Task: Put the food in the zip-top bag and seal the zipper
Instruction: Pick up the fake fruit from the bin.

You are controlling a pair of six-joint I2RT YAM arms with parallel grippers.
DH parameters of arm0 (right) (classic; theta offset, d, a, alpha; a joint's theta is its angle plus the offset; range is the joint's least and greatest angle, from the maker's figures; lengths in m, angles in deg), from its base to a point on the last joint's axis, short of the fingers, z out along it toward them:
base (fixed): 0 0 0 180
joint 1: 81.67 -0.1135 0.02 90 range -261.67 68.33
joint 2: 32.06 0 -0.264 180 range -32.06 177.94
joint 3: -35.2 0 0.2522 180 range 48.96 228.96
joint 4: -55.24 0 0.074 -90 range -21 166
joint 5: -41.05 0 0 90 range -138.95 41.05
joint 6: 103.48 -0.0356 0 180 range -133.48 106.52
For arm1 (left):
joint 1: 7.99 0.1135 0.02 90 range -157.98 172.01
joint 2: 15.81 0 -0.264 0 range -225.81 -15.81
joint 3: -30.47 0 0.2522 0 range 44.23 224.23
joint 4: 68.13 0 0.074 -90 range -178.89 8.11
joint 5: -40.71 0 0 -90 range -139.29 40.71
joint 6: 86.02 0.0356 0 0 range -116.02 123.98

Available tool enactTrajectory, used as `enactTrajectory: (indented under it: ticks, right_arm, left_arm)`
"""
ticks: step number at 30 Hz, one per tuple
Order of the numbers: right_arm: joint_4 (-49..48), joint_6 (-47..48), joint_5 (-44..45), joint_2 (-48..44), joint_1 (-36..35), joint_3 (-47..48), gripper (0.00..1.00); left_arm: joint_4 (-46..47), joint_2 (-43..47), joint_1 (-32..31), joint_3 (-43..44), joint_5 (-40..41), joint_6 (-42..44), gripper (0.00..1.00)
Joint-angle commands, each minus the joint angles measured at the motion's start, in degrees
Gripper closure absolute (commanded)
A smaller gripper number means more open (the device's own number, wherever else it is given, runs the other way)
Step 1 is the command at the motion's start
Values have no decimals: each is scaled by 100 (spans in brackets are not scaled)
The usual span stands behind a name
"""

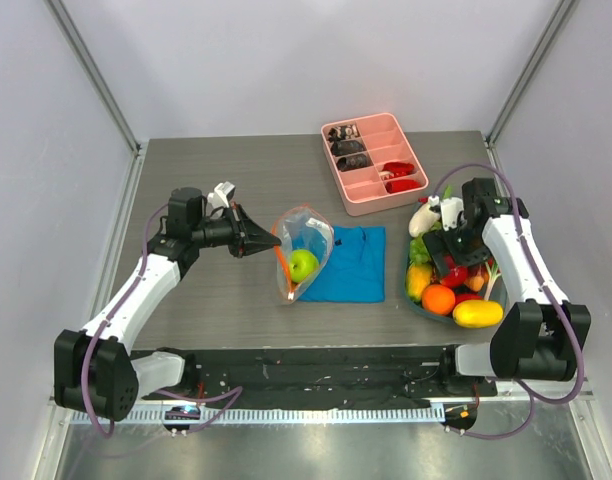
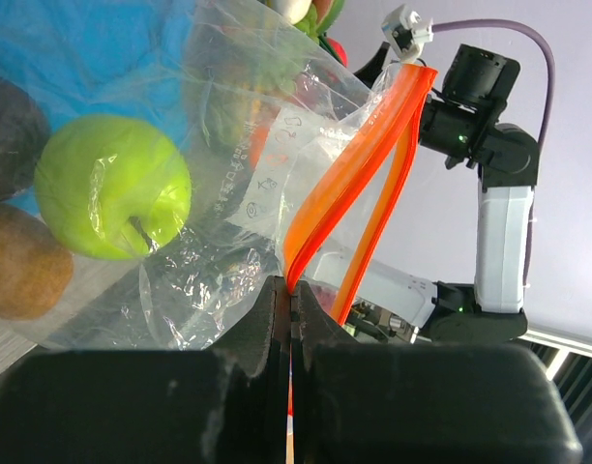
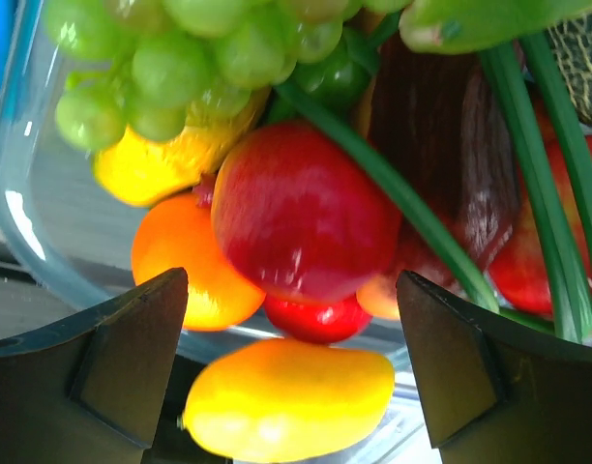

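**A green apple, a dark fruit and a brown one bagged, the rest of the food in the bowl**

One arm works on each side of the table. At the left, the left gripper has its jaws pressed together on the middle of one side of the zipper, the orange-red strip of the zip-top bag. In the left wrist view the two strips of the zipper part above the pinch, so the mouth stands unsealed. The bag lies at the table's middle with a green apple, a dark fruit and a brown one inside it, its right side resting on a blue folded cloth. Behind the cloth sits a pink divided tray with small dark and red pieces.

At the right, a clear bowl holds the remaining food: an orange, green grapes and a red apple. A yellow fruit lies at its near edge. The right gripper hangs over this pile with its fingers spread wide, gripping nothing.
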State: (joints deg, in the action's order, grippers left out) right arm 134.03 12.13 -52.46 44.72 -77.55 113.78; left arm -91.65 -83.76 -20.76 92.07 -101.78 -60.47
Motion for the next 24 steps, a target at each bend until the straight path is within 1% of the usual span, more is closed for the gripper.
enactTrajectory:
  ticks: [1, 6, 9, 10, 12, 13, 14, 15, 16, 17, 18, 19, 20, 22, 23, 24]
  right_arm:
    - [-614, -302, 114, 162, -16, -179, 7]
    - [-834, -328, 131, 216, -16, -408, 7]
    - [-808, -346, 122, 207, -16, -409, 16]
    - [-782, -337, 122, 163, -8, -391, 22]
    - [-607, -328, 122, 84, -16, -269, 28]
    - [-510, -319, 105, -12, -16, -198, 35]
    - [-318, -311, 96, -83, -16, -110, 37]
    - [-220, -293, 79, -144, -16, 108, 39]
    - [-132, -276, 44, -206, -16, 232, 43]
    - [112, -258, 0, -294, -16, 381, 45]
    - [254, -240, -36, -329, -16, 713, 47]
    - [394, -188, -219, -338, -16, 899, 48]
    - [735, -135, -368, -330, -16, 1101, 49]
    - [1019, 49, -720, -286, -25, 1716, 50]
    - [1307, 128, -1304, -216, -34, 1953, 50]
    - [1388, 155, -1545, -154, -86, 2408, 50]
  left_arm:
    - [53, 158, -15, 68, -60, 81, 100]
    - [53, 150, -14, 51, -51, 90, 100]
    - [44, 106, -23, 59, -60, 99, 100]
    - [44, 88, -23, 68, -60, 108, 100]
    - [53, 62, -23, 86, -60, 99, 100]
    - [53, 62, -15, 94, -77, 99, 100]
    - [53, 53, -14, 95, -69, 108, 100]
    - [44, 62, -14, 95, -68, 108, 100]
    - [44, 53, -14, 95, -68, 99, 100]
    - [36, 70, -14, 86, -68, 108, 100]
    - [35, 71, -14, 77, -68, 108, 100]
    - [35, 79, -14, 68, -68, 99, 100]
    - [18, 79, -23, 59, -68, 99, 100]
    - [18, 88, -14, 51, -51, 108, 100]
    - [27, 79, -23, 51, -51, 116, 100]
    - [27, 79, -23, 59, -33, 125, 100]
